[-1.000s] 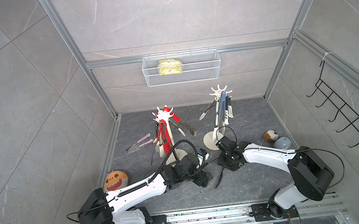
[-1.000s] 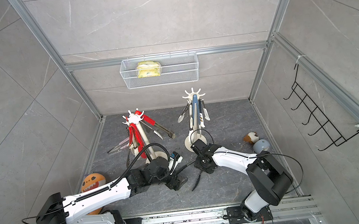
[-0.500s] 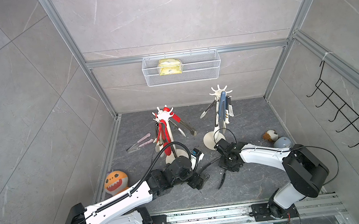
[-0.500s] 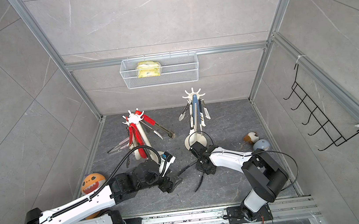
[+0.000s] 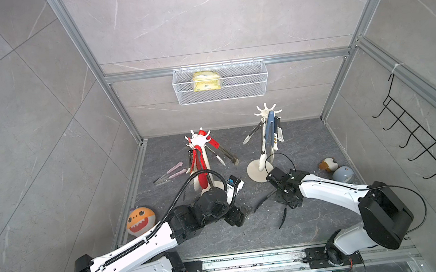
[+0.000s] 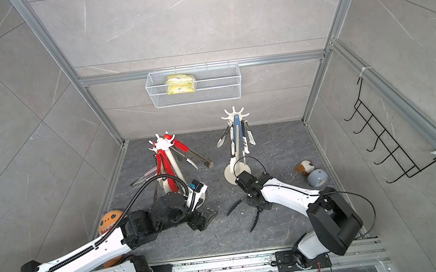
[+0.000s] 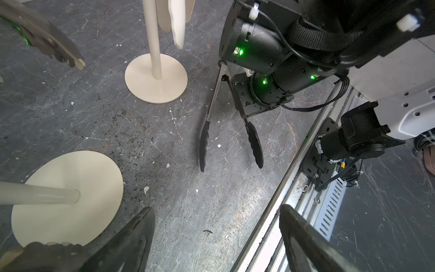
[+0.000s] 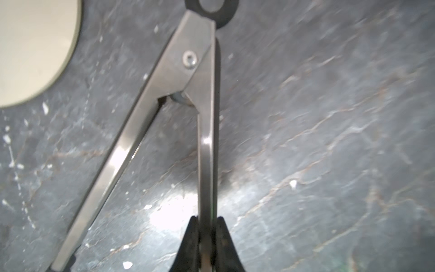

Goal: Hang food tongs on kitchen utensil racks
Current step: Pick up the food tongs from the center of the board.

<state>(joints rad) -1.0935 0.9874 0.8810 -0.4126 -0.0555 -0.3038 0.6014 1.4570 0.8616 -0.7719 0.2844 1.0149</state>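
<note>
Pinching one steel arm of the black-tipped tongs [image 8: 205, 141] edge-on, the right end effector [image 8: 206, 221] is shut narrow on it, low over the table [image 8: 329, 117]. The tongs lie flat there, splayed in a V, with the other arm free and the end ring [image 8: 213, 9] pointing toward the back right. The left end effector [image 7: 215, 208] hovers close by with its jaws wide and nothing between them.

My judgement is that the lift is the risky part. Smooth steel held on a thin edge, on one arm only, may twist or slide in the pinch once the weight comes off the table. The ring would then tilt away from any hook. The free arm could also swing into the left end effector, which sits just beside the black tips.

Farther back stands the right rack [image 5: 265, 111], already carrying several tongs. A swinging pair may knock them or nudge the stand. The left rack [image 5: 198, 139] holds red and steel pairs, and beyond it the pink tongs [image 5: 172, 174] lie on the table, not yet hung. A wire basket [image 5: 247, 88] hangs on the back wall.
</note>
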